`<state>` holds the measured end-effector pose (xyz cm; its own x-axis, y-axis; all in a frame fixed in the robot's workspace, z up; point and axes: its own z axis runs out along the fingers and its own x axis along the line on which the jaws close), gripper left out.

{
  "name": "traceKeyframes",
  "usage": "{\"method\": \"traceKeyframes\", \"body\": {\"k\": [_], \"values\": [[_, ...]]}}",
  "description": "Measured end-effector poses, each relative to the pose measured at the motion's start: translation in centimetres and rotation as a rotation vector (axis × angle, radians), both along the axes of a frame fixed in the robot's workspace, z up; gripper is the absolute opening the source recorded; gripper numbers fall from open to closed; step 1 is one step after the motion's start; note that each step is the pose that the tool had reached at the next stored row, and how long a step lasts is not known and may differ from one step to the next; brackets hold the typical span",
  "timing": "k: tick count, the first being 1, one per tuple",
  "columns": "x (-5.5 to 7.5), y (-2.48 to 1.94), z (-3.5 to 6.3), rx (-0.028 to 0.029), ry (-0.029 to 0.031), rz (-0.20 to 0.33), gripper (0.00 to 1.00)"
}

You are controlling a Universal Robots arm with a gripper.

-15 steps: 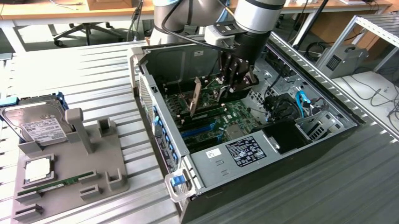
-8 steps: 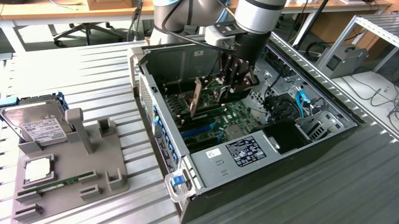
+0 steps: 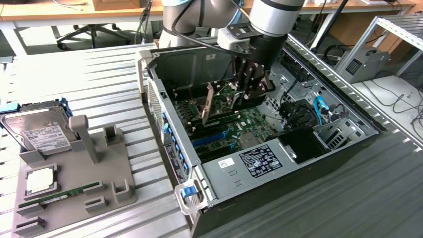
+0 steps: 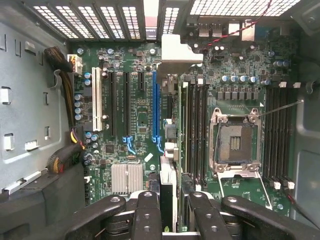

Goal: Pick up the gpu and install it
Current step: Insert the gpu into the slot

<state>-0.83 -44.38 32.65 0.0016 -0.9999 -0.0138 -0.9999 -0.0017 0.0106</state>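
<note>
Your tool [image 3: 250,88] clenched the gpu [image 3: 208,103] upright at frame centre; you needed its edge square over the blue slot [image 4: 154,105].

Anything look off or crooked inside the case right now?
Nothing damaged. The gpu stands on edge over the motherboard, leaning a bit, gripped by the gripper, not seated in a slot yet. The processor socket is empty.

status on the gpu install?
Gripper shut on gpu, inside the open case. Card upright above motherboard. Nothing blocking seen.
</note>
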Motion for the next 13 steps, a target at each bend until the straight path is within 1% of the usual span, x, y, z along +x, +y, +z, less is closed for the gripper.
{"method": "traceKeyframes", "body": {"k": [5, 13], "values": [[-0.02, -0.09, 0.0, 0.0001, 0.0, 0.0, 0.27], [-0.03, -0.38, -0.01, 0.0, 0.0, 0.0, 0.27]]}}
